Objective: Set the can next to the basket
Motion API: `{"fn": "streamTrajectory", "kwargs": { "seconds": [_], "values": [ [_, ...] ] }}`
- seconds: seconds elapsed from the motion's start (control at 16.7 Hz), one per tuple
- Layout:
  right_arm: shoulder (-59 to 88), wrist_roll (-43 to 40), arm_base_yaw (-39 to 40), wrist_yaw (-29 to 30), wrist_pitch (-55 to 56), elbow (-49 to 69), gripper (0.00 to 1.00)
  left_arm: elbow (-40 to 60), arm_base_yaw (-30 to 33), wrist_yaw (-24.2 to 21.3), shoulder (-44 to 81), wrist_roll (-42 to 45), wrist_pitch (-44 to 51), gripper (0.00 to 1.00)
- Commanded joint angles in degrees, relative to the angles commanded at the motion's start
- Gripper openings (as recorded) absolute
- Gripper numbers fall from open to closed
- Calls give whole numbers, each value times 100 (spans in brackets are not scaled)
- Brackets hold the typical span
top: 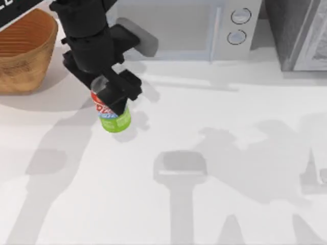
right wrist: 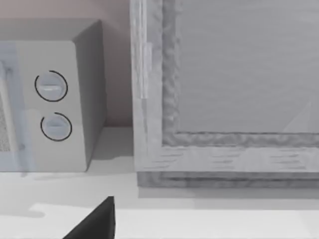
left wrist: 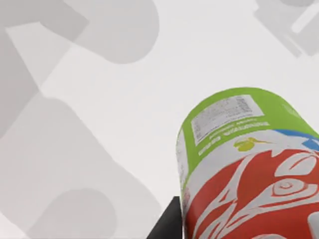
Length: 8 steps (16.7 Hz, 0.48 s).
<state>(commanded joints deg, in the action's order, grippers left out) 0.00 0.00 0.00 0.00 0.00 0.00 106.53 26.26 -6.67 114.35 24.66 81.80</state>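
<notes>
The left gripper [top: 113, 94] clamps the can [top: 113, 115] by its upper part, tilted above the table [top: 230, 153], right of the basket [top: 23, 51] and apart from it, for carrying over.

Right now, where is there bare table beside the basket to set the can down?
The left pincer holds the can over open table. Bare white table lies between the can and the basket, along the basket's right side and in front of it. Behind, toward the microwave, the left arm crowds the space. The top view's right half is bare too.
</notes>
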Motion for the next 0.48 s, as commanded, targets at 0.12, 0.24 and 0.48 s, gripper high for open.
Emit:
{"fn": "streamTrajectory", "kwargs": {
  "seconds": [0.12, 0.24, 0.48],
  "values": [
    [0, 0, 0, 0, 0, 0, 100, -31, -689, -12, -191, 204, 160, 0],
    [0, 0, 0, 0, 0, 0, 100, -65, -1517, 46, -246, 312, 173, 0],
    [0, 0, 0, 0, 0, 0, 100, -114, -3302, 302, 44, 287, -228, 0]
  ]
}}
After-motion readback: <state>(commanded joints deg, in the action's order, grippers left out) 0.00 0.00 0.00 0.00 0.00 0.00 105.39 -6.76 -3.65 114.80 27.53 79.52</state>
